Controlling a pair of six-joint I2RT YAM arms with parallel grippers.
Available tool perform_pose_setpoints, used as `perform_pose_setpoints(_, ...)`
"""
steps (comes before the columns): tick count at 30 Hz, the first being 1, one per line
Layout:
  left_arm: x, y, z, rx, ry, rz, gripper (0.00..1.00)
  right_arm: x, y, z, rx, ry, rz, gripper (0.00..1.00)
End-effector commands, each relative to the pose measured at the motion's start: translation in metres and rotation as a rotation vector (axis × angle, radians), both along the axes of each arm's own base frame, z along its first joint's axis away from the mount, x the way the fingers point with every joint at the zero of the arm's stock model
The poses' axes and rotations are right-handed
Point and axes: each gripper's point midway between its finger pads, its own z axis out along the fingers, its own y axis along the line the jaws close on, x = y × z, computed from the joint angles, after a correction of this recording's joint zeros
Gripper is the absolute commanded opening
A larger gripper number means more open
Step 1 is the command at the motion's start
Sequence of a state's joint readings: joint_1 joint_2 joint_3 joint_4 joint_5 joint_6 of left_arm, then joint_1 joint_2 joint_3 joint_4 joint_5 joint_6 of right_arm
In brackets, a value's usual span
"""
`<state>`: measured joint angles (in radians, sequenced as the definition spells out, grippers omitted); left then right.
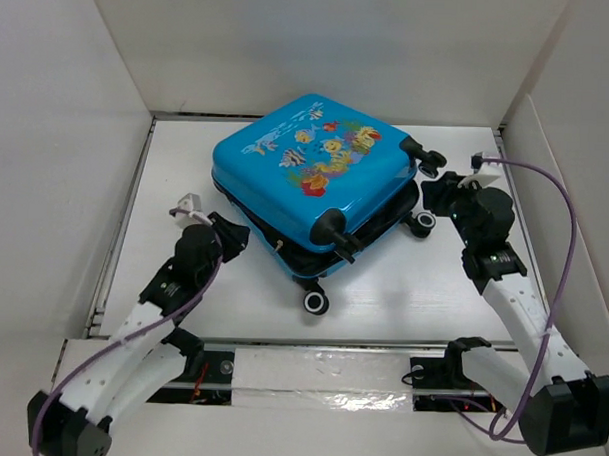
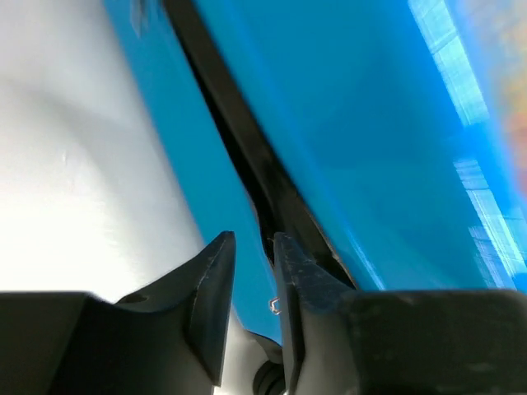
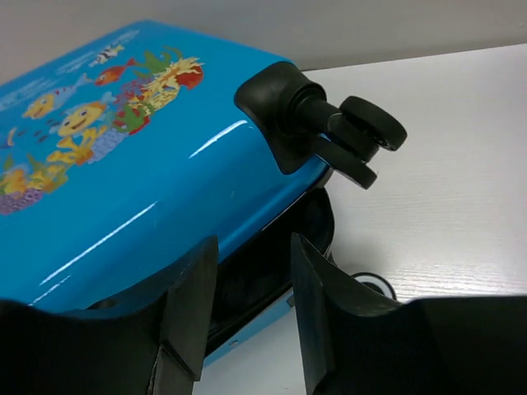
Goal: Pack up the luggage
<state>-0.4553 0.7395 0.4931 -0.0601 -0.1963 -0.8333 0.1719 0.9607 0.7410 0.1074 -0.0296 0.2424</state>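
Observation:
The bright-blue luggage (image 1: 307, 163) with its fish print lies flat in the middle of the table. Its lid is down, but a dark gap shows along the front and right seam (image 3: 272, 271). My left gripper (image 1: 240, 236) is at its left front side. In the left wrist view the gripper (image 2: 254, 247) is only slightly open, right at the black zipper seam (image 2: 247, 156), with a small metal ring (image 2: 274, 305) between the fingers; nothing is clamped. My right gripper (image 1: 434, 189) is open at the right corner, and in the right wrist view the gripper (image 3: 254, 247) faces the seam gap, just below a black wheel (image 3: 362, 136).
White walls enclose the table (image 1: 412, 292) on the left, back and right. The luggage's wheels stick out at the front (image 1: 316, 301) and right (image 1: 423, 223). A purple cable (image 1: 564, 247) loops beside the right arm.

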Motion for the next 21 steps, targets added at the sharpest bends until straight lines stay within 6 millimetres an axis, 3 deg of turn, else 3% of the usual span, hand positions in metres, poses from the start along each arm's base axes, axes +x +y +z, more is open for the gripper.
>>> perform_pose_setpoints(1,-0.007,0.024,0.076,-0.051,-0.182,0.102,0.28,-0.005,-0.022,0.015,0.004,-0.040,-0.102,0.48)
perform_pose_setpoints(2,-0.012,0.032,0.096,-0.061,-0.246,0.119,0.39,-0.008,-0.025,0.017,0.007,-0.047,-0.114,0.49)
perform_pose_setpoints(5,-0.010,0.038,0.128,-0.077,-0.348,0.147,0.52,-0.009,-0.031,0.017,0.010,-0.046,-0.138,0.49)
perform_pose_setpoints(7,0.005,0.038,0.139,-0.067,-0.376,0.177,0.58,-0.007,-0.030,0.011,0.024,-0.027,-0.141,0.28)
perform_pose_setpoints(8,0.017,0.038,0.157,-0.100,-0.430,0.200,0.59,-0.005,-0.029,0.008,0.025,-0.020,-0.135,0.17)
perform_pose_setpoints(9,0.040,0.028,0.148,-0.068,-0.397,0.186,0.60,-0.004,-0.026,0.003,0.025,-0.005,-0.120,0.00)
perform_pose_setpoints(10,0.052,0.024,0.170,-0.082,-0.435,0.177,0.60,-0.002,-0.024,-0.003,0.024,0.014,-0.113,0.00)
perform_pose_setpoints(11,0.067,0.015,0.179,-0.101,-0.447,0.144,0.61,0.000,-0.022,-0.015,0.017,0.053,-0.106,0.00)
perform_pose_setpoints(12,0.101,0.018,0.159,-0.056,-0.383,0.158,0.63,0.001,-0.020,-0.020,0.015,0.072,-0.094,0.00)
perform_pose_setpoints(13,0.118,0.019,0.192,-0.072,-0.436,0.151,0.63,0.001,-0.023,-0.026,0.011,0.090,-0.100,0.00)
perform_pose_setpoints(14,0.136,0.019,0.187,-0.069,-0.402,0.141,0.64,0.002,-0.022,-0.036,0.007,0.112,-0.097,0.00)
perform_pose_setpoints(15,0.169,0.033,0.163,-0.050,-0.336,0.170,0.64,0.002,-0.021,-0.041,0.006,0.123,-0.093,0.06)
perform_pose_setpoints(16,0.187,0.037,0.193,-0.050,-0.391,0.161,0.64,0.002,-0.022,-0.047,0.002,0.132,-0.097,0.10)
perform_pose_setpoints(17,0.214,0.044,0.158,-0.020,-0.298,0.180,0.64,0.003,-0.023,-0.056,0.002,0.141,-0.104,0.17)
perform_pose_setpoints(18,0.230,0.050,0.155,-0.002,-0.285,0.186,0.64,0.004,-0.022,-0.060,0.005,0.148,-0.102,0.22)
perform_pose_setpoints(19,0.250,0.072,0.183,0.032,-0.335,0.212,0.65,0.004,-0.022,-0.065,0.008,0.156,-0.101,0.27)
perform_pose_setpoints(20,0.264,0.081,0.166,0.059,-0.266,0.208,0.65,0.005,-0.021,-0.068,0.012,0.161,-0.101,0.31)
perform_pose_setpoints(21,0.290,0.090,0.127,0.092,-0.179,0.199,0.65,0.006,-0.020,-0.076,0.014,0.182,-0.097,0.36)
